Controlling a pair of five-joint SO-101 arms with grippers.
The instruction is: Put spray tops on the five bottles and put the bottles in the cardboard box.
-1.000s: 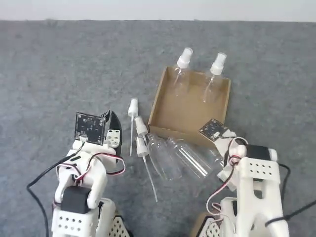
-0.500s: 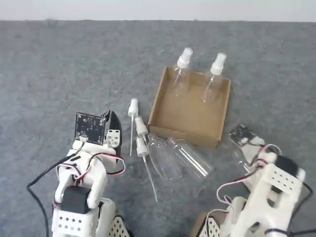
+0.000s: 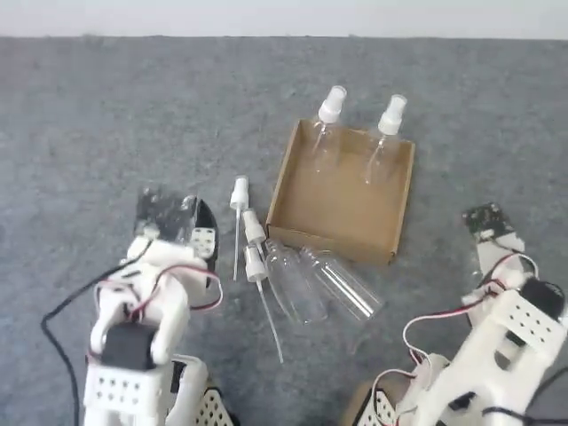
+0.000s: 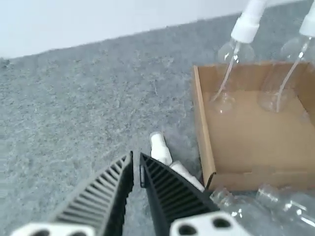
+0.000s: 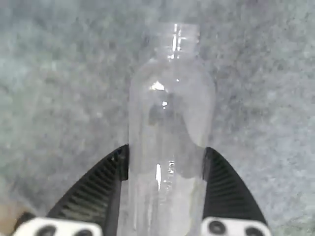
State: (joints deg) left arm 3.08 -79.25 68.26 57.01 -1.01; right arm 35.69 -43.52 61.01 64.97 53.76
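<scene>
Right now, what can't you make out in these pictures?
- Right wrist view: the bottle in the right gripper runs off the picture's edge, so its base is unseen.
- Left wrist view: the left gripper covers part of the spray tops, and the lying bottles are cut off by the edge.
- High view: the left arm is blurred near its wrist.

A grey, fuzzy carpet-like surface [image 3: 106, 115] spreads out flat, meeting a pale wall [image 3: 266, 16] at its far edge.
</scene>
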